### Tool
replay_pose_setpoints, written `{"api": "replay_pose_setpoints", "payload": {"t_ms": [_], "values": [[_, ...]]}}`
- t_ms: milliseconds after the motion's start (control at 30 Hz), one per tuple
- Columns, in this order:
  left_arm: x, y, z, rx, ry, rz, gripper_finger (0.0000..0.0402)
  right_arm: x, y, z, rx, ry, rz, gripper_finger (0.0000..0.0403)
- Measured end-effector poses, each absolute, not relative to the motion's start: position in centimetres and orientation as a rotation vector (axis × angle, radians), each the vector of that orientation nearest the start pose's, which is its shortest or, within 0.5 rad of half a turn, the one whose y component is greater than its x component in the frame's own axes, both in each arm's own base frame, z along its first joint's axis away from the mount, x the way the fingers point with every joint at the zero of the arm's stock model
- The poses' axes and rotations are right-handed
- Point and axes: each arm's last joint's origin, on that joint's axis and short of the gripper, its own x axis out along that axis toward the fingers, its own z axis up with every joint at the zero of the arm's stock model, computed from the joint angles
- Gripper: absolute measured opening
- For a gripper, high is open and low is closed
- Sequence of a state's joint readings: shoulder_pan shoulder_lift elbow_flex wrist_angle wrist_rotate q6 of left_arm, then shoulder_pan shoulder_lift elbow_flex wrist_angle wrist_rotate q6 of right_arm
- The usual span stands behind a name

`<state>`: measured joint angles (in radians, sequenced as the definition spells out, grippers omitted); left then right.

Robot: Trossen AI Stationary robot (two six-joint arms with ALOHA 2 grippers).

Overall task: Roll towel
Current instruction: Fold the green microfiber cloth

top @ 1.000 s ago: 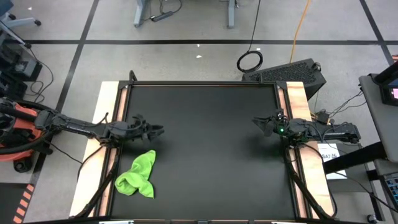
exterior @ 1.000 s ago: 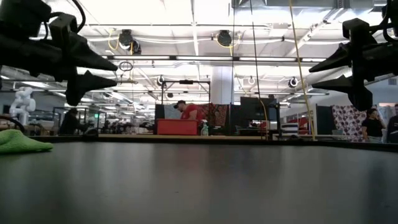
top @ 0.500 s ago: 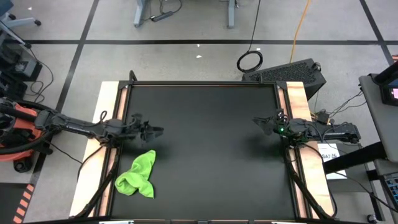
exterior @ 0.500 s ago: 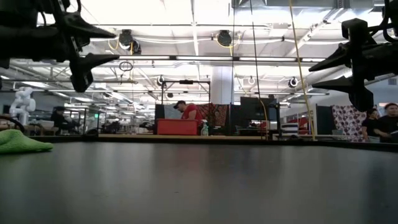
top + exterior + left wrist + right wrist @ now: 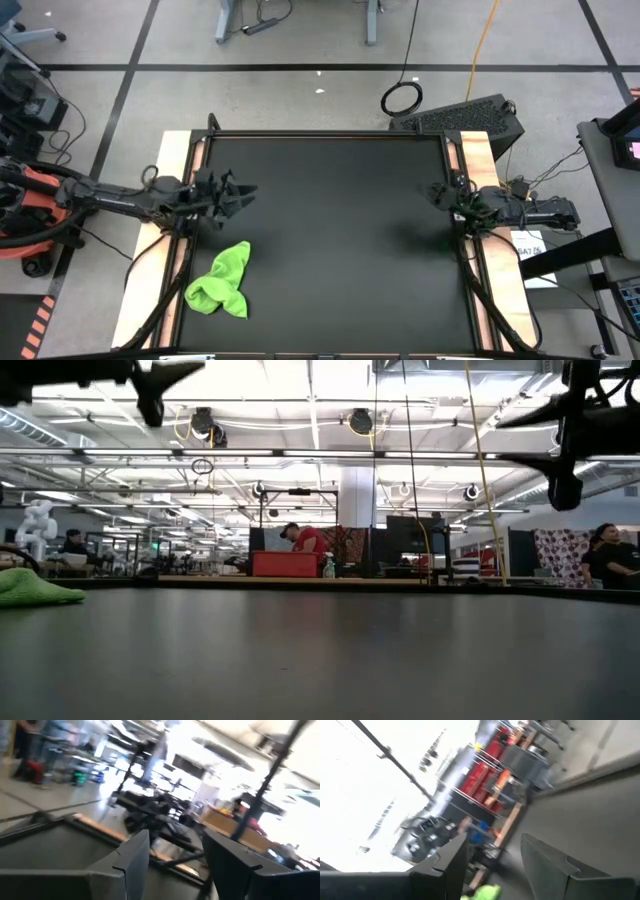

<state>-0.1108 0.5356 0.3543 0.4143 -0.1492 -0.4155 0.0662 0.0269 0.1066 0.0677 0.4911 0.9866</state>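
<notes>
The lime-green towel [image 5: 221,281] lies crumpled and unrolled, well apart from the empty, spread-fingered left gripper [image 5: 243,194] and right gripper [image 5: 436,193]; rolling has not begun.

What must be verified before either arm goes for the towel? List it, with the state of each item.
1. Towel on the table: ok, near the left edge.
2. Towel spread flat for rolling: not ok, it lies crumpled.
3. Left gripper open and empty: ok, raised clear of the towel.
4. Right gripper open and empty: ok, at the right edge, far from the towel.
5. Black surface around the towel free of other things: ok.
6. Which towel edge or corner to grasp: cannot tell.
</notes>
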Motion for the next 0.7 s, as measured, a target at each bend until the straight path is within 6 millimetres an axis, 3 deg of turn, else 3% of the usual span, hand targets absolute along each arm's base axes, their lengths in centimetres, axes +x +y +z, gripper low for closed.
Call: {"api": "replay_pose_setpoints", "payload": {"t_ms": [100,300,500,700], "values": [[13.8,-1.2,29.3,-0.490,-0.257,-0.088,0.0190,8.7,-0.7,21.4,0.971,-0.422,-0.253,0.0173],[13.5,-0.7,32.0,-0.480,-0.310,-0.062,0.0189,8.4,-0.7,23.3,0.844,-0.568,-0.186,0.0173],[13.5,-0.7,31.6,-0.426,0.125,0.043,0.0189,9.1,-0.5,25.0,0.700,-0.586,-0.159,0.0174],[13.3,-0.9,30.4,-0.418,0.570,0.072,0.0189,11.4,0.0,28.0,0.590,-0.394,-0.092,0.0174]]}}
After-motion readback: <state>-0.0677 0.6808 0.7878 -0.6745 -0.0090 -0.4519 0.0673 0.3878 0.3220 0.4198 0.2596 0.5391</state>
